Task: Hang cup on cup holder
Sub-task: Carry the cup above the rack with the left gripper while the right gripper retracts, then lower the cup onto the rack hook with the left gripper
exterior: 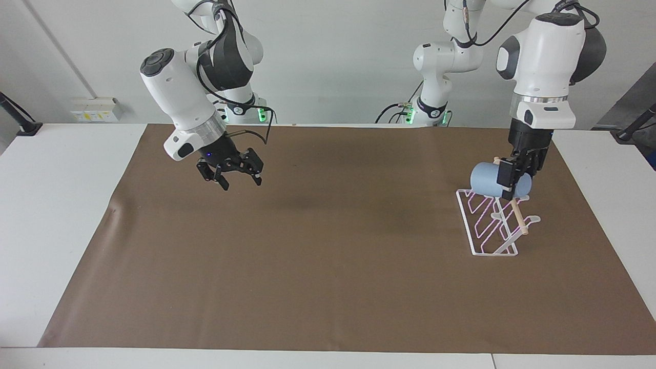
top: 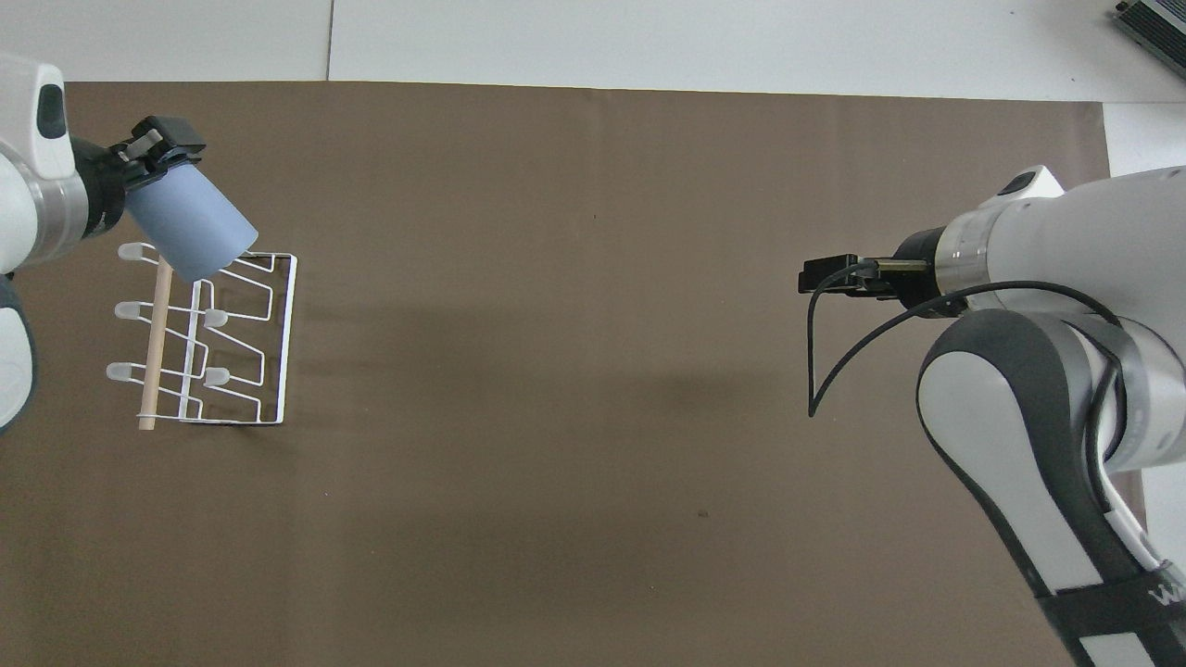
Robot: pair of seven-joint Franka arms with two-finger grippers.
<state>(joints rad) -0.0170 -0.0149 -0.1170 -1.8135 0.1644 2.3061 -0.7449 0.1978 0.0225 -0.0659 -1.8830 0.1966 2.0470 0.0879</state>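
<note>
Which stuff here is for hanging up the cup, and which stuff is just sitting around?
For the job:
- cup, held by the left gripper over the cup holder

Just around:
- brown mat
- right gripper, empty, waiting over the mat
- wall socket box

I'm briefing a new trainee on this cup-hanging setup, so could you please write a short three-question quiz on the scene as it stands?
1. True or false: the cup already hangs free on the cup holder.
2. Which gripper holds the cup? A) left gripper B) right gripper
3. Fill in: the right gripper hangs open and empty above the brown ____.

Key: 1 false, the left gripper is shut on it, holding it over the rack's end farther from the robots; 2 A; 3 mat.
</note>
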